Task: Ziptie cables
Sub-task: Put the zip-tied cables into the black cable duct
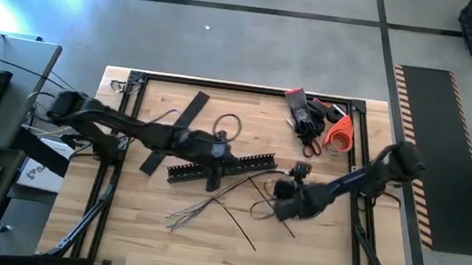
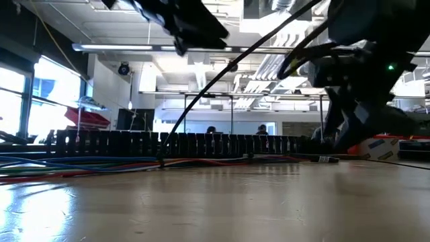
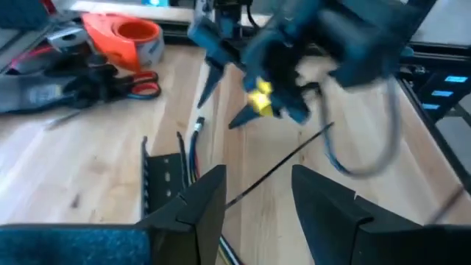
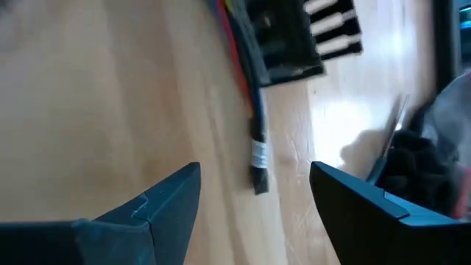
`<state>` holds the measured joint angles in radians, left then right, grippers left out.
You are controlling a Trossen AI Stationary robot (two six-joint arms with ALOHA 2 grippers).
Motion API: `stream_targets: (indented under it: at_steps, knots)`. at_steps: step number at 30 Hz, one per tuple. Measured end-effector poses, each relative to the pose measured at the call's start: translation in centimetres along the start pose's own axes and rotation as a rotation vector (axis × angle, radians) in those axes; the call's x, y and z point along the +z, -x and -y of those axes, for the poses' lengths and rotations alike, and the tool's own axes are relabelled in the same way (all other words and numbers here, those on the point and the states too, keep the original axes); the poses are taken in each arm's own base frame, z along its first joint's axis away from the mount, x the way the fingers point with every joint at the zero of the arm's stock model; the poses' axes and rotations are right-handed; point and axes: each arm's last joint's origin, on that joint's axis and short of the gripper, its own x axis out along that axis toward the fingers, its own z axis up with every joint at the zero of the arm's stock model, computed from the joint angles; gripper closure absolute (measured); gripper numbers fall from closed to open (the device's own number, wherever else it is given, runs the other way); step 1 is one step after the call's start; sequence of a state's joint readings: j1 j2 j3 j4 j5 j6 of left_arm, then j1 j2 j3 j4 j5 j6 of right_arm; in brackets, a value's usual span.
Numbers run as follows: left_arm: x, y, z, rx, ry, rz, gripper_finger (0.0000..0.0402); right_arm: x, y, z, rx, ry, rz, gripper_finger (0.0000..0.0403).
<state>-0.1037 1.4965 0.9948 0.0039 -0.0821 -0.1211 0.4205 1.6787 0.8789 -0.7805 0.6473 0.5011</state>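
1. The bunch of thin dark, reddish and whitish cables [image 4: 254, 96] lies on the wooden counter [image 1: 312, 248] alongside the long black comb-slotted rail [image 1: 223, 168]; its taped end pokes past the rail's end.
2. The right gripper [image 4: 254, 195] hovers over that end, fingers apart; better to centre first, then descend squarely.
3. The left gripper [image 3: 257, 195] moves above the rail, fingers apart, empty; a thin black ziptie [image 3: 283, 163] crosses between them untouched.
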Motion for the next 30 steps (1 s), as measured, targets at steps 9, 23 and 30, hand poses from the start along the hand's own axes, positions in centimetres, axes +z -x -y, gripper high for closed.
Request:
stream_targets:
  at_steps: [9,23,30]
  knots:
    - [-5.2,3.7,2.5,0.021,0.121,-0.050,0.0261,-2.2,-0.8,5.6,0.229,-0.149,0.275,0.0158]
    - [-11.2,4.9,7.5,0.068,0.188,-0.234,0.0275,-7.0,-6.4,6.2,0.412,-0.269,0.436,0.0163]
    - [-10.7,4.8,7.4,0.128,0.146,-0.158,0.0275,-7.0,-7.5,5.4,0.445,-0.266,0.386,0.0222]
